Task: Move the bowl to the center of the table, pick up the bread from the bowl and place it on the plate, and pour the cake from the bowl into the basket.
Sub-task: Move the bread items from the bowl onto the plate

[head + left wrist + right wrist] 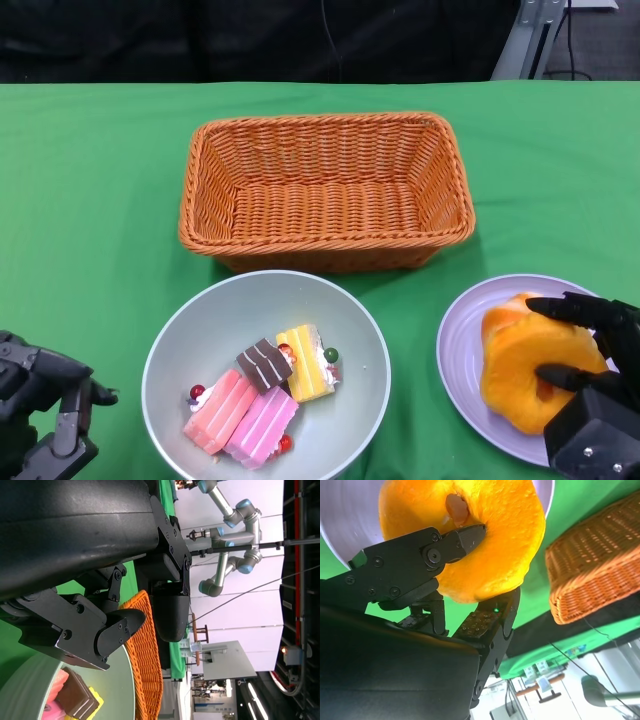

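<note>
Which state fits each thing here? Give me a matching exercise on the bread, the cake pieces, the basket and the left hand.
Things:
1. bread
2. cake pieces
3. basket
4. left hand

States:
a. holds nothing, beside the bowl
b. lying in the bowl
c. empty, behind the bowl
d. on the plate, gripped by the right hand

Pairs: 1-d, 2-b, 3-c, 4-a

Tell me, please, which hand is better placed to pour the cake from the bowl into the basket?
Left. The left hand is empty beside the bowl; the right hand holds the bread over the plate.
</note>
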You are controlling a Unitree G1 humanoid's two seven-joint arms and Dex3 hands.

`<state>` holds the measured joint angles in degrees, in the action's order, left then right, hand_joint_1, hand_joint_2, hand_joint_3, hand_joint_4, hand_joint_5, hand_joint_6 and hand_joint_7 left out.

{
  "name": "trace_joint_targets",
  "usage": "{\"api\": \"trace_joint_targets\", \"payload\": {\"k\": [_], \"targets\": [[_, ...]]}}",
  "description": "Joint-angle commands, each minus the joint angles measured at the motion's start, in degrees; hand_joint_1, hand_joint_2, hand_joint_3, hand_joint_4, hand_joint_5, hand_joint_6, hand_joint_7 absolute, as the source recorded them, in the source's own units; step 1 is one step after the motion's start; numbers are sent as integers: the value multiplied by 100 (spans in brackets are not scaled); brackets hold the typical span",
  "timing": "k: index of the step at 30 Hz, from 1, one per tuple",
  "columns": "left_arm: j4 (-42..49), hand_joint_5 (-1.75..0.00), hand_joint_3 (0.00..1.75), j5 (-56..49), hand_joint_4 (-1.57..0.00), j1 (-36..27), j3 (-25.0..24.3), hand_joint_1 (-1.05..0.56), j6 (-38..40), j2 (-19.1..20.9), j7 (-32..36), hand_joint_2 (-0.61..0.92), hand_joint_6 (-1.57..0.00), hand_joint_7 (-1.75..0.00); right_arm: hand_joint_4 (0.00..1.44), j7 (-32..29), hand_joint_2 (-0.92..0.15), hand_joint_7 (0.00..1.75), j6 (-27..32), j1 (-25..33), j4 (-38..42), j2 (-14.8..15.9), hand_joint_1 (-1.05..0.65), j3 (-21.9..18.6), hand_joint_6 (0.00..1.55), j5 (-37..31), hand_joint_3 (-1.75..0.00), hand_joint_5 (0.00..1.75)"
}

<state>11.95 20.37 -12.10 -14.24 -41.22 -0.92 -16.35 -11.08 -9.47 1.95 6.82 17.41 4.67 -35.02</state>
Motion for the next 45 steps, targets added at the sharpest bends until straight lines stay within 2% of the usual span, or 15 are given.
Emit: {"api": "trace_joint_targets", "payload": {"k": [1, 6, 9, 12, 20, 30, 37, 41, 43, 44, 45], "targets": [[-119, -145, 90, 36, -76, -72, -37, 1, 78, 58, 7, 67, -75, -125, 78, 55, -88, 10, 118, 1, 27, 150, -6, 59, 116, -62, 0, 137], [-104, -146, 89, 84, -76, -71, -45, 1, 71, 71, -64, 67, -76, -126, 77, -48, -90, 9, 47, -55, 259, 198, -4, 151, 118, -54, -1, 136], [-140, -145, 88, 40, -77, -88, -44, 1, 99, 37, -5, 67, -76, -124, 79, -194, -90, 7, 4, -103, 413, 229, -4, 220, 118, -133, 0, 126], [-108, -145, 89, -22, -77, -75, -49, 1, 33, 6, 27, 66, -77, -123, 81, -375, -89, 6, -104, -190, 661, 267, -3, 289, 119, -182, 0, 124], [-83, -145, 90, -31, -78, -51, -1, 0, 16, -41, 0, 66, -77, -124, 73, -727, -90, 2, -256, -396, 1185, 370, -5, 450, 120, -328, 0, 146], [-82, -146, 90, -70, -77, -46, 12, 1, -16, -85, 22, 66, -77, -124, 69, -954, -89, 2, -364, -599, 1741, 478, -3, 705, 120, -431, 0, 154], [-130, -144, 94, -76, -79, -61, 23, 0, 20, -156, 40, 63, -79, -121, 72, -685, -89, 0, -129, -618, 1744, 634, -7, 876, 116, -523, 0, 133], [-123, -143, 97, -137, -80, -53, 25, 1, 26, -163, 53, 62, -80, -120, 88, -348, -91, 0, -54, -605, 1663, 756, -16, 922, 105, -474, 0, 63], [-119, -143, 97, -155, -80, -49, 19, 1, 25, -158, 54, 62, -80, -120, 90, -170, -92, 0, 43, -574, 1543, 816, -17, 944, 101, -502, 0, 50], [-120, -143, 97, -162, -80, -47, 17, 1, 23, -155, 52, 62, -80, -121, 85, -77, -92, 0, 105, -549, 1461, 862, -19, 966, 87, -544, 0, 29], [-115, -144, 97, -151, -80, -44, 16, 1, 16, -152, 38, 62, -80, -122, 83, 2, -92, 0, 164, -524, 1381, 898, -20, 984, 81, -572, 0, 19]]}}
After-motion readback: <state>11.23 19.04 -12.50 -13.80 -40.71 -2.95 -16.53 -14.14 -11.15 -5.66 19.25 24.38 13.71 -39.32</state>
